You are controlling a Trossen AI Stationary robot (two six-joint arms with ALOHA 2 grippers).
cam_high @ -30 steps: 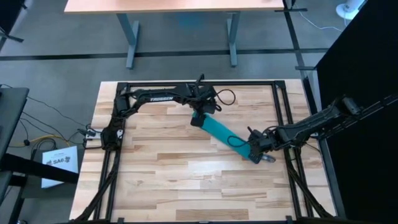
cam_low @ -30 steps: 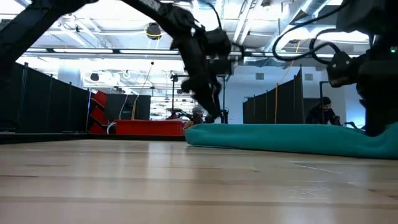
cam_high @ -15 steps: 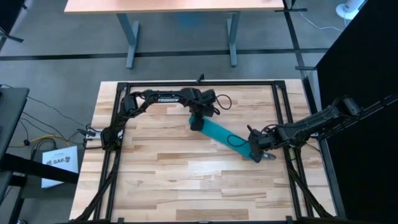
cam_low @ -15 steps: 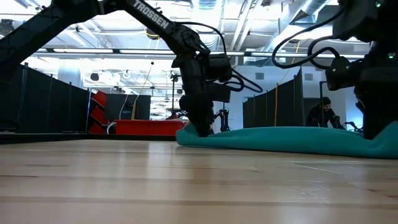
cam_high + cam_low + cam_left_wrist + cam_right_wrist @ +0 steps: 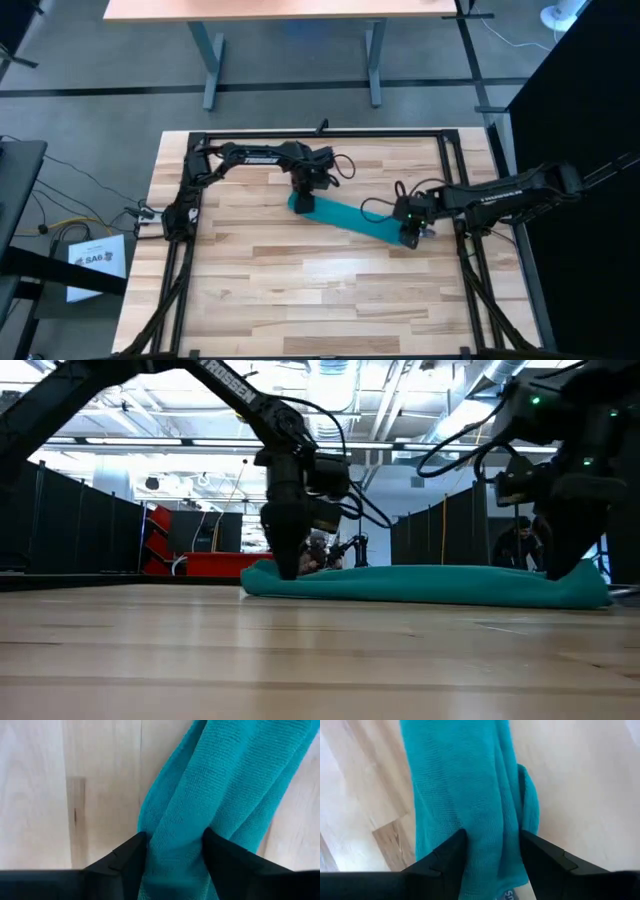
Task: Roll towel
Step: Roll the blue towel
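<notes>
Shifted leftward, towel (image 5: 352,219) flatter, long axis left-right, each end pinched by left tool (image 5: 301,203), right tool (image 5: 409,237).

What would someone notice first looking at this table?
The teal towel, bunched into a long narrow strip, lies slanted across the middle of the wooden table. Each end is pinched: the left claw grips the far-left end, the right claw the near-right end, both pressed low to the wood.

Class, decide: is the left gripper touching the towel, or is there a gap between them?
Touching. In the left wrist view, the left gripper has both fingers pressed against the towel, with cloth bunched between them and no gap on either side.
</notes>
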